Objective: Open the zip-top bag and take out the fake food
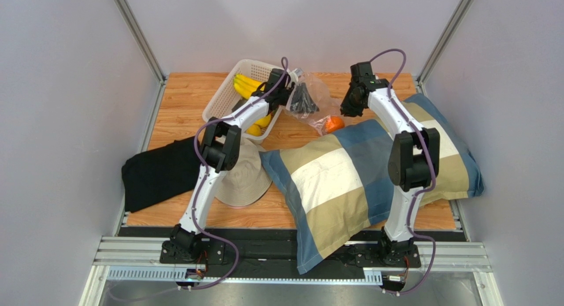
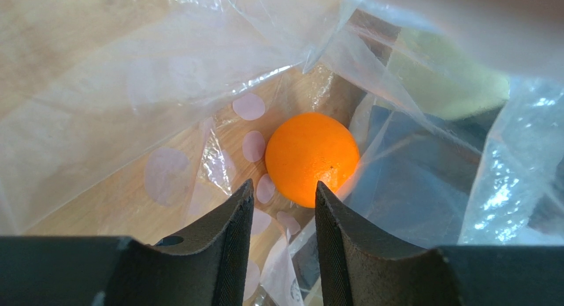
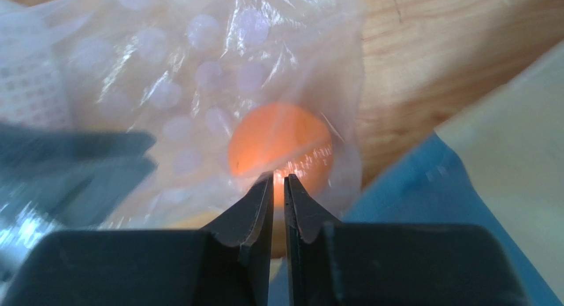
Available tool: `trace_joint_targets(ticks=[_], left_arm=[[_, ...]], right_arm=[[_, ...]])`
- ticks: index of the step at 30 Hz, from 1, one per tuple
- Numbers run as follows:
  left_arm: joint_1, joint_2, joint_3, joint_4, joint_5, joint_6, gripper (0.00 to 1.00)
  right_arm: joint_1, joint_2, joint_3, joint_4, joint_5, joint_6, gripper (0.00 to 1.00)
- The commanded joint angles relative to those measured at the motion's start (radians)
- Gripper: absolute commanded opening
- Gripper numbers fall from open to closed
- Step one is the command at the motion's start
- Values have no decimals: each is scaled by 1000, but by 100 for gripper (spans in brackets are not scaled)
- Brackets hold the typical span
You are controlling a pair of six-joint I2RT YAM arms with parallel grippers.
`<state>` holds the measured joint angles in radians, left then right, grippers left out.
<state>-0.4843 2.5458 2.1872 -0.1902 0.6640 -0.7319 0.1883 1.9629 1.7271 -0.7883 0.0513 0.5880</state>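
Observation:
The clear zip-top bag (image 1: pixel 319 93) lies crinkled at the back of the table, next to the white basket. An orange (image 1: pixel 333 124) sits inside it near the pillow's edge. My left gripper (image 1: pixel 302 99) is pushed into the bag, with film (image 2: pixel 165 68) all around it. It (image 2: pixel 284 190) stands open, with the orange (image 2: pixel 312 157) just beyond the fingertips and nothing between them. My right gripper (image 1: pixel 347 109) is at the bag's right side. In the right wrist view it (image 3: pixel 279 177) has its jaws almost together, short of the bag film (image 3: pixel 165 88), the orange (image 3: pixel 281 147) glowing through the plastic behind.
The white mesh basket (image 1: pixel 222 102) holds a yellow banana bunch (image 1: pixel 246 86) and yellow round fruits (image 1: pixel 258 126). A large checked pillow (image 1: pixel 357 180) covers the right half of the table. A beige hat (image 1: pixel 245 180) and a black cloth (image 1: pixel 159 170) lie at the left.

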Motion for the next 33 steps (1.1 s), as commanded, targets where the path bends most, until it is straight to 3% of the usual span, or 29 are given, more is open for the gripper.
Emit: trace_joint_targets(ticks=[1,4,10,18,26,33], left_arm=[[-5,-52,58,-3,-4,15,44],[-8,-53,63,-35,-26,48,45],[-11,-30,86,-75,-18,63,47],[-8,-27,92,-233,26,65,49],[-8,-68,37,-190,57,6,49],[-8,-47,48,-143,60,-64,50]], right_arm=[[28,123,129,-18,65,-7,12],[37,185,204,-111,173,-34,10],[45,237,190,-9,105,-34,9],[31,272,396,-77,145,-172,9],[33,41,191,-135,142,-205,9],[26,85,121,-123,159,-148,8]])
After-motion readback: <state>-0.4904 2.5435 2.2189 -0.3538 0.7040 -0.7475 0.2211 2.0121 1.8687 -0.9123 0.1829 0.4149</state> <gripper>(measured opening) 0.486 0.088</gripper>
